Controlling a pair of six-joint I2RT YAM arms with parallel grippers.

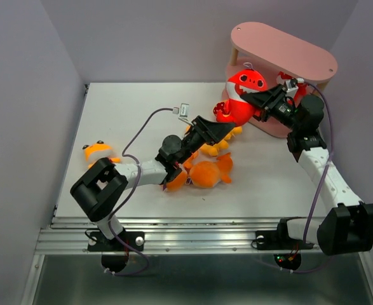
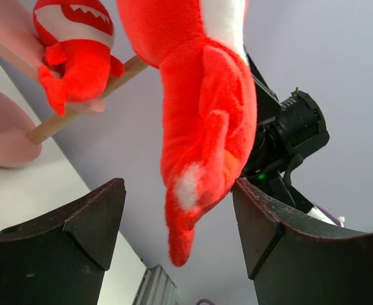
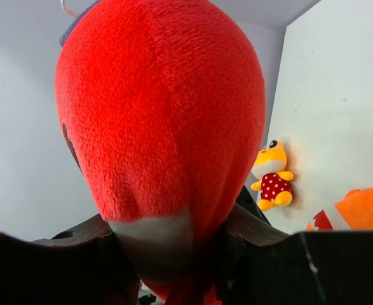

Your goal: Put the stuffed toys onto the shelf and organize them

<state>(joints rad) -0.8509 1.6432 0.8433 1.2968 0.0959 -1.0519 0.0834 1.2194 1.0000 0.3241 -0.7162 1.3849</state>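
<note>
My right gripper (image 1: 258, 101) is shut on a red shark (image 1: 243, 89) and holds it in the air in front of the pink shelf (image 1: 281, 47). In the right wrist view the shark (image 3: 161, 108) fills the frame, pinched between the fingers (image 3: 256, 232). My left gripper (image 1: 227, 130) is open just below it. In the left wrist view the shark's tail (image 2: 199, 127) hangs between the fingers (image 2: 97, 216). A second red shark (image 2: 75, 51) sits on the shelf by a wooden post (image 2: 78, 111). Two orange sharks (image 1: 208, 173) and yellow figures (image 1: 97, 151) lie on the table.
The shelf's lowest board (image 1: 269, 127) juts toward the arms at the back right. One yellow figure (image 1: 219, 146) lies under my left arm, beside the orange sharks. Grey walls close in the table on the left, back and right.
</note>
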